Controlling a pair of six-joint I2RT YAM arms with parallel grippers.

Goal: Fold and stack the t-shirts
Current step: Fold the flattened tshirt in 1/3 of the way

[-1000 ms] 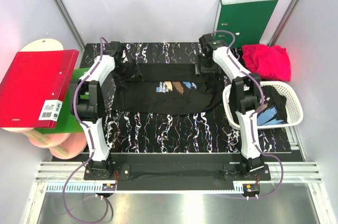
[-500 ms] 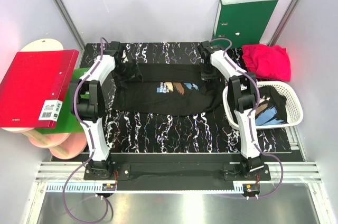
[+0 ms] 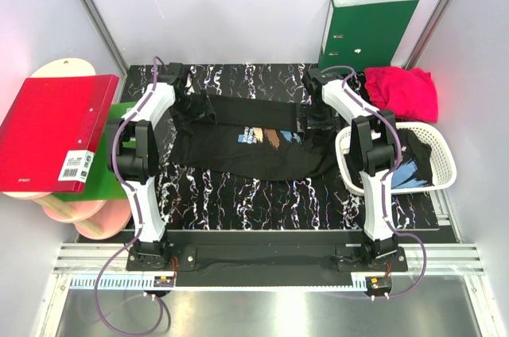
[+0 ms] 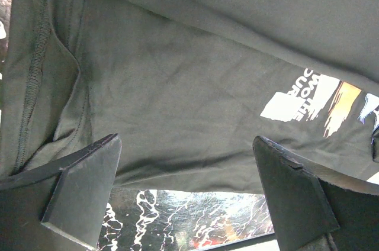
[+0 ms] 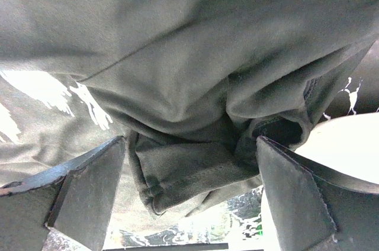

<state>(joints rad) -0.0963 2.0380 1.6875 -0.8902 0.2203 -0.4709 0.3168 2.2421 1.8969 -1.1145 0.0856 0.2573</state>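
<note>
A black t-shirt [image 3: 254,146] with a tan, white and blue chest print [image 3: 266,137] lies spread across the marbled table [image 3: 254,194]. My left gripper [image 3: 191,108] is open over its left sleeve; in the left wrist view [image 4: 186,198] the cloth [image 4: 177,103] lies flat beneath the fingers. My right gripper [image 3: 316,124] is open over the bunched right sleeve, which sits between the spread fingers in the right wrist view [image 5: 189,168]. A crimson-pink t-shirt [image 3: 404,91] lies crumpled at the back right. Another black printed t-shirt [image 3: 409,164] lies in the basket.
The white lattice basket [image 3: 447,160] stands at the right edge, close to my right arm. A green binder [image 3: 367,31] stands at the back wall. A red binder [image 3: 52,134] and a green one [image 3: 107,174] lie left of the table.
My right gripper has moved from the shirt's far edge toward me, onto the right sleeve, and the cloth there has bunched and shifted. My left gripper has barely moved.
</note>
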